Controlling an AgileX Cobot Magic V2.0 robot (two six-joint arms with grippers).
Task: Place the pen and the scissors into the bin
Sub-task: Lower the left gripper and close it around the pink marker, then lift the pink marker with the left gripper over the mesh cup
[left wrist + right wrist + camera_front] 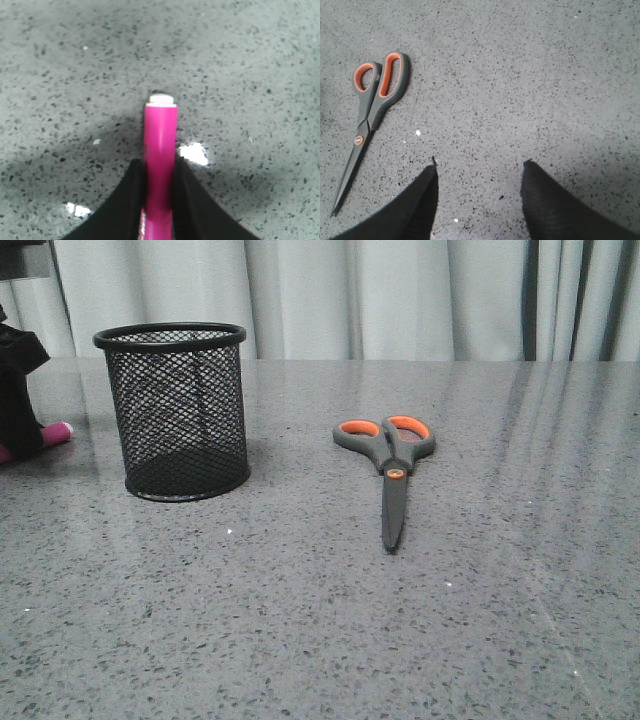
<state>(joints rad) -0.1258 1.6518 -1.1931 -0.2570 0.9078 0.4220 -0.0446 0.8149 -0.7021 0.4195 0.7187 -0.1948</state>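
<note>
My left gripper (160, 167) is shut on the magenta pen (160, 150); its white tip points away from the fingers, just above the table. In the front view the left gripper (18, 415) is at the far left edge with the pen's end (55, 435) poking out, left of the black mesh bin (178, 410). The scissors (388, 462) lie flat at the table's middle, handles toward the back, blades toward the front. They also show in the right wrist view (370, 115). My right gripper (479, 167) is open and empty over bare table, beside the scissors.
The grey speckled tabletop (320, 620) stretches around the bin and scissors. Pale curtains (400, 295) hang behind the table's far edge. The right arm does not show in the front view.
</note>
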